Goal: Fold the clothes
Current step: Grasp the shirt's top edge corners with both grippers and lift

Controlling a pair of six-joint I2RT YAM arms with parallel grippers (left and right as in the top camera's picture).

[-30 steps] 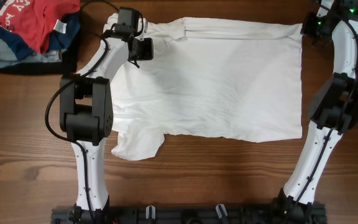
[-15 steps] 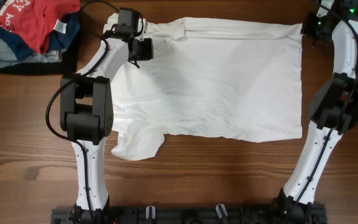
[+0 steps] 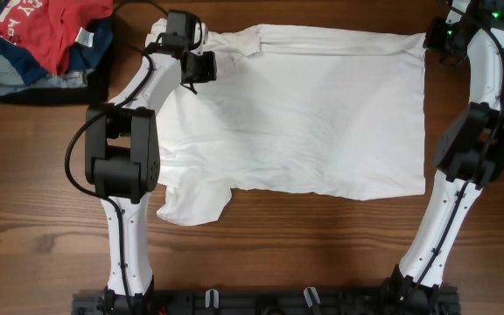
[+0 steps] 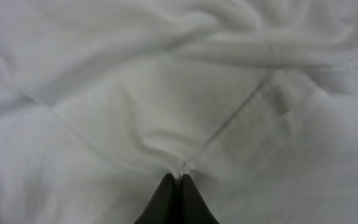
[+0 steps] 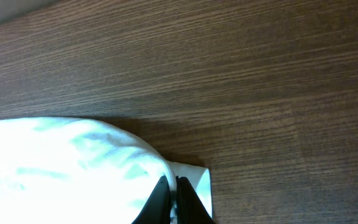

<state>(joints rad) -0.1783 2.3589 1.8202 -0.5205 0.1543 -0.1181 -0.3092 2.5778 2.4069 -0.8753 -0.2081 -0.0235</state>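
The clothes (image 3: 304, 114) lie spread nearly flat on the table (image 3: 322, 254), between the two arms. The fabric is judged thin, light and limp. It is expected to sag and drag rather than keep its shape, so hold is best taken at corners and seams.

The left gripper (image 4: 179, 180) is closed on a small pinch of cloth beside a stitched seam near the far left edge. The right gripper (image 5: 172, 182) is closed on the far right corner, apparently at the hem, though little of it is shown.

Bare wood is available beyond the near edge. A pile of other garments (image 3: 42, 44) lies well apart, far left.
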